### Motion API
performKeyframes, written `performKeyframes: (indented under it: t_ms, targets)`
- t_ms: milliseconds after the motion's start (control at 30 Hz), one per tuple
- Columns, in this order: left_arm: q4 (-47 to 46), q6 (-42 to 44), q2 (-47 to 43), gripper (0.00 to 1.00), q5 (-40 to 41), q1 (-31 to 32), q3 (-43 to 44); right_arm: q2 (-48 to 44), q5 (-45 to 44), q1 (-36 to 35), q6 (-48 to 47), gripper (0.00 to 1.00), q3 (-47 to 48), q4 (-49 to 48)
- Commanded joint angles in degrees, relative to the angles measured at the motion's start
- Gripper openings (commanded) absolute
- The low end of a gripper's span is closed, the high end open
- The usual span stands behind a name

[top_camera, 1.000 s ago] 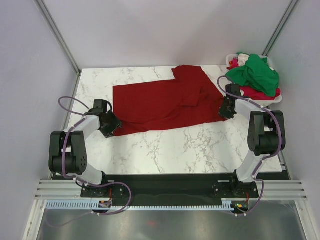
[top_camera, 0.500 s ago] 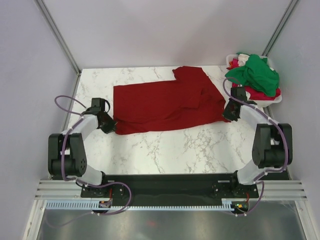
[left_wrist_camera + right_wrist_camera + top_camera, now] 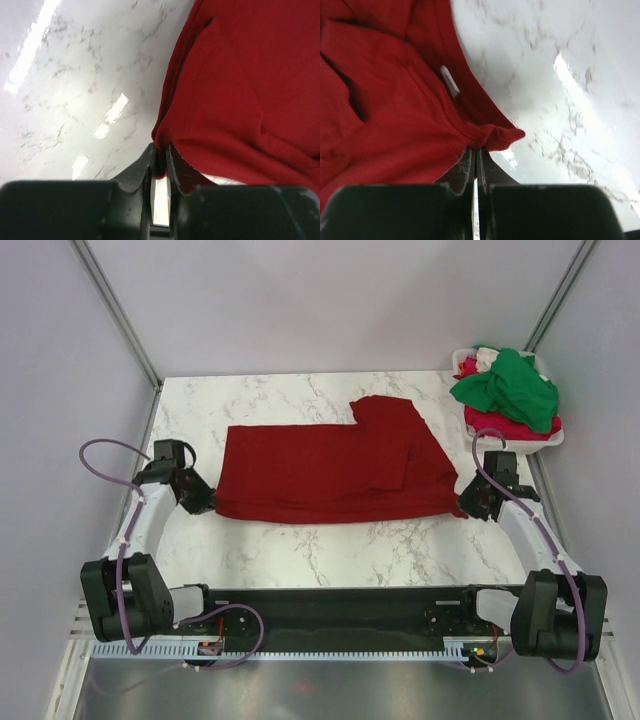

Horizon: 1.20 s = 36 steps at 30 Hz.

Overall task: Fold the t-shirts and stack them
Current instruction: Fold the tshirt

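A white marble-veined table [image 3: 300, 540] fills the middle of the frame. A white plastic basket [image 3: 552, 437] sits at its upper right corner.

Table [image 3: 300, 540] with dark red t-shirt [image 3: 330, 472]

- I see the red shirt [image 3: 330, 465] stretched across the middle of the table [image 3: 300, 540], from the left gripper [image 3: 206, 503] to the right gripper [image 3: 464, 506], each clamped on one end; it bars any low pass from near side to far
- The near strip of marble, between shirt and arm bases, lies bare from side to side
- The far left marble beyond the shirt is bare too
- The basket [image 3: 553, 435] fills the far right corner, near the right gripper, with a green shirt [image 3: 510, 385] heaped above its rim
- Walls [image 3: 60, 390] close in on both sides
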<state>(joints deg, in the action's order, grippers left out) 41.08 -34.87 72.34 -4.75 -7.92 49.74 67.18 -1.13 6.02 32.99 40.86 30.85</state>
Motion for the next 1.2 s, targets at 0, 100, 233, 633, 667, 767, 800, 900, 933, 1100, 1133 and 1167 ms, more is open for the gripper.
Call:
performKeyframes:
  t_ms: [0, 100, 233, 633, 667, 767, 800, 900, 933, 1100, 1133, 1167]
  targets:
    - [4.9, 2.7, -5.4, 0.26, -3.8, -0.6, -1.5, -5.3, 3.5, 0.5, 0.0, 0.22, -2.4, 4.0]
    - [8.7, 3.6, -9.0, 0.57, -3.9, -0.7, 1.2, -10.6, 5.4, 0.4, 1.8, 0.69, -3.0, 6.8]
    - [11.1, 4.5, -10.6, 0.71, -2.2, -0.6, 5.9, -12.7, 7.8, 0.4, 2.5, 0.93, 2.5, 8.7]
    - [-2.2, 1.9, 1.9, 0.60, -6.0, 9.0, 2.5, 8.0, 6.8, -14.2, 1.1, 0.68, 15.7, -3.0]
    - [-2.2, 2.1, 3.2, 0.59, -6.6, 10.3, 2.7, 10.6, 6.8, -15.1, 1.5, 0.64, 16.5, -3.7]
    - [-2.2, 4.7, 3.1, 0.58, -7.8, 10.6, 3.3, 15.4, 6.8, -17.0, 2.6, 0.60, 17.1, -6.2]
    - [-2.2, 5.8, 1.9, 0.58, -8.2, 10.6, 3.3, 16.7, 6.6, -17.5, 2.8, 0.59, 17.1, -6.8]
    - [-0.9, 10.4, -0.3, 0.60, -7.5, 10.6, 3.1, 21.5, 6.8, -18.1, 3.0, 0.49, 17.1, -9.6]
    - [-0.1, 12.4, -1.8, 0.61, -6.8, 10.6, 2.8, 24.0, 6.9, -18.2, 3.1, 0.46, 17.2, -10.9]
    - [0.1, 13.3, -4.6, 0.63, -7.1, 11.2, 1.6, 30.7, 7.6, -19.4, 3.4, 0.41, 18.2, -12.9]
    - [0.0, 13.2, -4.5, 0.63, -6.7, 11.2, 1.6, 31.3, 7.5, -19.5, 3.4, 0.41, 18.2, -13.5]
    - [-0.1, 13.2, -3.8, 0.63, -5.5, 11.2, 1.5, 32.3, 7.5, -19.6, 3.5, 0.41, 18.1, -13.8]
